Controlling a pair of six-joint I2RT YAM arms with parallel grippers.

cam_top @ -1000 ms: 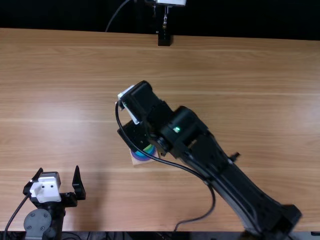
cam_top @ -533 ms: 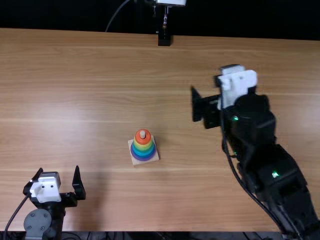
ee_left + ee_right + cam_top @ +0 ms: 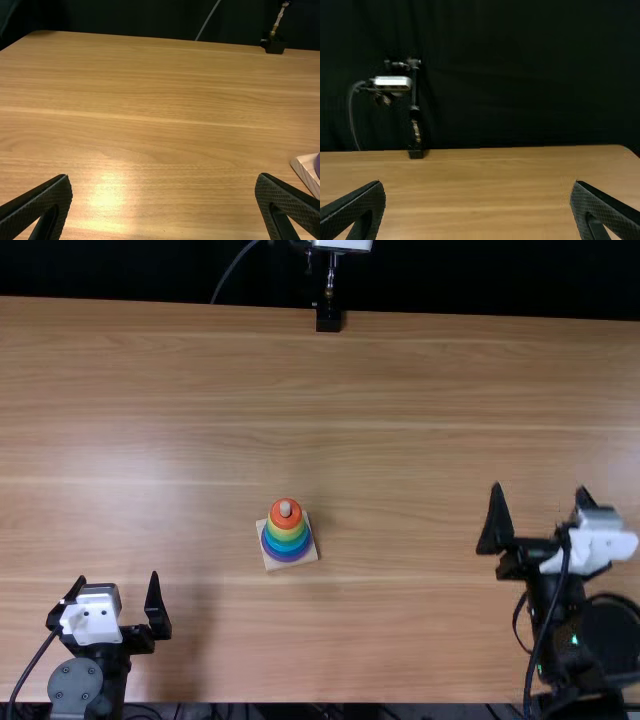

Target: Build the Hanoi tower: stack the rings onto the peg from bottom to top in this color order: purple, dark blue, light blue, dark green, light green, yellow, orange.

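The ring tower (image 3: 286, 532) stood upright on its wooden base (image 3: 268, 558) near the bench's (image 3: 400, 440) middle, orange topmost, purple lowest (finished, I judged, needing no further reach). It lay ahead and rightward of the nearer left fingers (image 3: 156, 608), leftward of the right fingers (image 3: 496, 522); both pairs were spread, empty.

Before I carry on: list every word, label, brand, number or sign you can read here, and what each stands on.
There is no readable text in these views.
Ring tower and its wooden base: no lettering visible.
Tabletop: wood grain, no lettering visible.
Left end effector and right end effector: any print on their white housings is too small to read.
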